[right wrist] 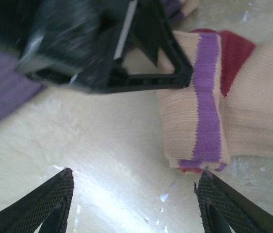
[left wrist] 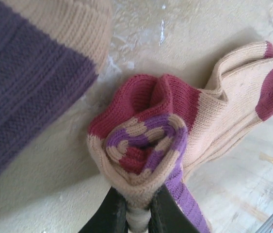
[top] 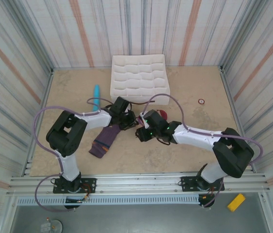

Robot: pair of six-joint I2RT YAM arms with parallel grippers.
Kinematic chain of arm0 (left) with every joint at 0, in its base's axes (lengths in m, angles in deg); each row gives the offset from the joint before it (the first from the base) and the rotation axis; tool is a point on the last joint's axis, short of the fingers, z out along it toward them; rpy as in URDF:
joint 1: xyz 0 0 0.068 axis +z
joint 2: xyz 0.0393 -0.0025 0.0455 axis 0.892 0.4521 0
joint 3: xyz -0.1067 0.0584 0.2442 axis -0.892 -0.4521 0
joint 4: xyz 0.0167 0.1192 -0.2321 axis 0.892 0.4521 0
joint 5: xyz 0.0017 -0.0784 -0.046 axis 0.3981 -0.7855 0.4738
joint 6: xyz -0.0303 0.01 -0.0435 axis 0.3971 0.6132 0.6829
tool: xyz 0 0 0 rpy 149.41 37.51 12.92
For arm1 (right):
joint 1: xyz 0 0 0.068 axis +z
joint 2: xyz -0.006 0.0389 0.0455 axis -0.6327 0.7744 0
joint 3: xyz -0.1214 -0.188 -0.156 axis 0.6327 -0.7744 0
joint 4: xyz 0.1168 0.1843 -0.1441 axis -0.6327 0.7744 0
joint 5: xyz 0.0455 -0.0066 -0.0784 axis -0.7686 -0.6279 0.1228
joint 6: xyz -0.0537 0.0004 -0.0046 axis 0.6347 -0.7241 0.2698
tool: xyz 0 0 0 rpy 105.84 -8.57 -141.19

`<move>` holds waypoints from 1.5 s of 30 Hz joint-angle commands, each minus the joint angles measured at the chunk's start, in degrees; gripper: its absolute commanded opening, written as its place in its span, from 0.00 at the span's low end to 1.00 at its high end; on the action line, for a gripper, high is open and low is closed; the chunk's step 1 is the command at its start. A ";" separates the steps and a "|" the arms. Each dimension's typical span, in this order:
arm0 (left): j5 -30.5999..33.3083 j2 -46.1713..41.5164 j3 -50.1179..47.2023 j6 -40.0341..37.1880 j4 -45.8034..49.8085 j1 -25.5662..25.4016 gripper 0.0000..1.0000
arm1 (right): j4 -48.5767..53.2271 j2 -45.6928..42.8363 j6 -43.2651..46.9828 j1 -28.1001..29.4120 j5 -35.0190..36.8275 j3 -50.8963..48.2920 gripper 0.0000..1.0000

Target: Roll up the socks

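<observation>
I count two socks. The beige sock [left wrist: 223, 107], maroon at toe and heel, sits mid-desk [top: 184, 150] with its striped cuff end wound into a tight coil. My left gripper [left wrist: 140, 196] is clamped shut on the edge of that coil. The purple sock [top: 104, 140] lies flat just left of it, not rolled. My right gripper [right wrist: 134, 177] hangs wide open beside the roll, holding nothing. Further back are one white padded tray [top: 138, 77] and one light-blue cylinder [top: 96, 95].

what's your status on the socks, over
Left gripper shut on rolled end of beige sock. Right gripper open, off it. Purple sock lies unrolled. Nothing blocking.
</observation>
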 commanded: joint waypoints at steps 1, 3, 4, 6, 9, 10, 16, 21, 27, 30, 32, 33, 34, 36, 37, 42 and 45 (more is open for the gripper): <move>-1.93 -1.72 -2.54 -1.59 5.57 0.17 0.00 | 1.96 1.29 9.66 5.09 16.47 0.80 0.70; -2.12 -2.45 -3.15 -2.01 6.57 0.15 0.00 | 0.95 3.14 12.62 8.56 22.57 1.21 0.69; -2.12 -2.82 -3.33 -2.20 6.96 0.16 0.00 | 0.35 4.04 13.88 9.81 24.96 1.44 0.69; -2.07 -3.43 -3.91 -2.64 7.77 0.18 0.00 | -1.35 6.46 16.66 12.24 29.27 1.59 0.67; -2.67 -3.50 -4.21 -3.11 8.54 0.18 0.00 | -3.38 10.18 19.24 14.02 32.92 2.12 0.64; -3.08 -3.48 -4.23 -3.21 8.65 0.18 0.00 | -3.90 11.29 19.63 14.38 33.96 2.29 0.63; -3.53 -3.67 -5.44 -3.31 8.69 0.13 0.00 | -7.78 15.39 21.70 15.57 37.55 1.95 0.52; -3.61 -4.13 -6.50 -3.08 8.16 0.08 0.00 | -9.15 15.64 20.49 14.35 34.80 1.13 0.40; -3.94 -4.43 -7.04 -3.48 7.29 0.03 0.09 | -10.64 15.79 17.79 10.78 29.11 -0.61 0.04; -3.98 -4.91 -7.32 -3.55 7.14 0.04 0.27 | -10.93 16.06 16.07 9.40 27.06 -1.65 0.00; -3.81 -5.47 -7.54 -3.55 7.26 0.07 0.40 | -11.69 15.64 14.18 7.83 24.11 -3.01 0.00; -3.87 -5.62 -7.67 -3.57 7.24 0.05 0.44 | -12.24 15.42 13.64 7.20 22.87 -3.85 0.00; -3.88 -5.79 -7.74 -3.55 7.41 0.08 0.49 | -12.94 15.19 12.94 6.53 21.45 -4.68 0.00; -3.62 -6.02 -7.83 -3.72 7.96 0.16 0.56 | -13.61 14.92 11.25 5.02 18.98 -5.88 0.00; -3.48 -6.23 -8.03 -3.69 8.06 0.18 0.58 | -13.69 14.92 10.45 4.30 18.16 -6.36 0.00; -3.02 -6.90 -8.77 -3.16 7.48 0.46 0.60 | -14.90 15.51 9.09 3.10 16.25 -8.18 0.00; -3.41 -7.49 -9.87 -2.23 4.96 0.63 0.60 | -15.20 16.34 8.39 2.46 15.30 -8.60 0.00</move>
